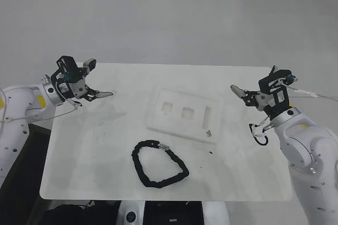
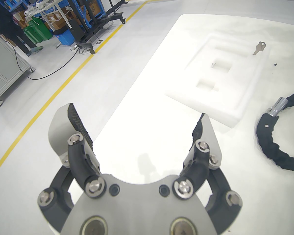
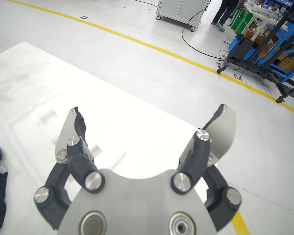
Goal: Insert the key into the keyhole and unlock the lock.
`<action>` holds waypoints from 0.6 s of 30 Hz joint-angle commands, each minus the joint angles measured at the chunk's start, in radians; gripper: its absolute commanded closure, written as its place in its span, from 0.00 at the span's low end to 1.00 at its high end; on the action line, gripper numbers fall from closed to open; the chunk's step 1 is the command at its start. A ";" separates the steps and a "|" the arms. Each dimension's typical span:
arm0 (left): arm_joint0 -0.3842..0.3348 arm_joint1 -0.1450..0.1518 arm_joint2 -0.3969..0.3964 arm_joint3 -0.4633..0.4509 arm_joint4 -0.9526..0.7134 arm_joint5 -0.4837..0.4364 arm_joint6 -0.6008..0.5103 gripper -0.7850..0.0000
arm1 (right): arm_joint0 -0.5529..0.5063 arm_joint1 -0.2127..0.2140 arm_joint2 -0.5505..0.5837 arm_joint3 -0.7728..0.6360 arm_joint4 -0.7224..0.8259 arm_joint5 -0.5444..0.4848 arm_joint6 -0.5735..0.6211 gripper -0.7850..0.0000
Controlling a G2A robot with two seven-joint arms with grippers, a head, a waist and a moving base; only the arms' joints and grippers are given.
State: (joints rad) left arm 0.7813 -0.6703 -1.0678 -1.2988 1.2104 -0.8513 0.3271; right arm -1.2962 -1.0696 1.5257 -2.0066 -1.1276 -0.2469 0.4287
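From above, shows left pincer (image 1: 101, 79) and right pincer (image 1: 240, 95) gaping wide and empty at opposite edges of the bench (image 1: 90, 163), with the key (image 1: 209, 133) on the foam tray (image 1: 158, 121) between them, nearer the right pincer. From the left wrist, finds the key well ahead of that pincer and the lock (image 2: 272, 133) nearer. From the right wrist, catches the lock well apart from that pincer.

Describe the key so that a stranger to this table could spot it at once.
On the white table lies a white foam tray with cut-out pockets. The key rests on the tray's near corner, on the robot's right. It is small and brassy, unlike the black chain lock looped on the table in front of the tray.
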 commanded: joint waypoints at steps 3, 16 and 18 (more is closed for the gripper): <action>0.000 0.000 0.000 0.000 0.000 0.000 0.000 0.00 | 0.006 -0.002 -0.033 -0.006 0.007 0.021 0.091 0.00; 0.000 0.000 0.000 0.000 0.000 0.000 0.000 0.00 | -0.016 -0.014 -0.123 -0.042 0.059 0.160 0.346 0.00; 0.000 0.000 0.000 0.000 0.000 0.000 0.000 0.00 | -0.014 -0.016 -0.145 -0.042 0.070 0.178 0.381 0.00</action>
State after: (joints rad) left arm 0.7813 -0.6703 -1.0678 -1.2988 1.2104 -0.8513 0.3271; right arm -1.3116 -1.0850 1.3907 -2.0496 -1.0620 -0.0761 0.7913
